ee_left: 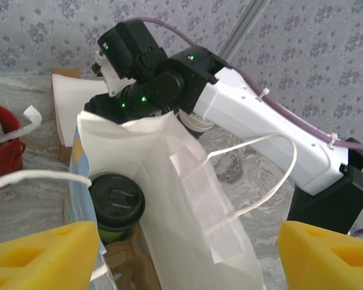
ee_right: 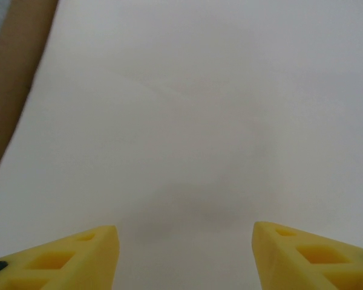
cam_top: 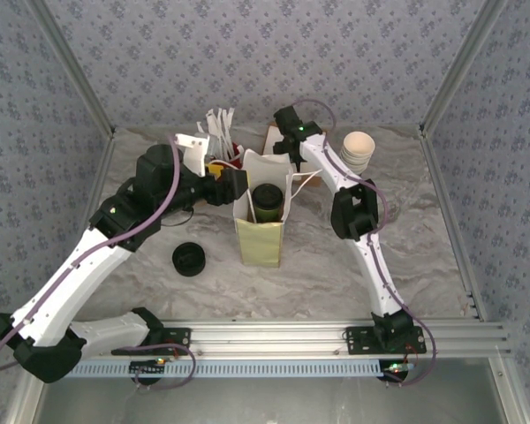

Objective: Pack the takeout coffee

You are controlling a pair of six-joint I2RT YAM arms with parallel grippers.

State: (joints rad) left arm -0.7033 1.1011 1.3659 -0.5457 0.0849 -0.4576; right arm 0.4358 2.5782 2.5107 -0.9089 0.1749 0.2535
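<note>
So your takeout coffee (cam_top: 267, 201) is already sitting upright inside the paper bag (cam_top: 261, 246), black lid up, and the bag is standing in the middle of the table (cam_top: 336, 274). In the left wrist view the cup is tucked against the bag's left wall, well below the rim. Your left end effector (ee_left: 181, 257) is spread wide with nothing in it; the yellow fingertips (ee_left: 39, 254) sit either side of the bag's open mouth. Your right end effector (ee_right: 184, 254) is also wide and holding nothing, facing a plain white paper surface up close. From the top camera it's at the far side of the bag. The loose black lid (cam_top: 190, 259) lies on the table left of the bag, and the stack of cups (cam_top: 358, 150) stands back right.
</note>
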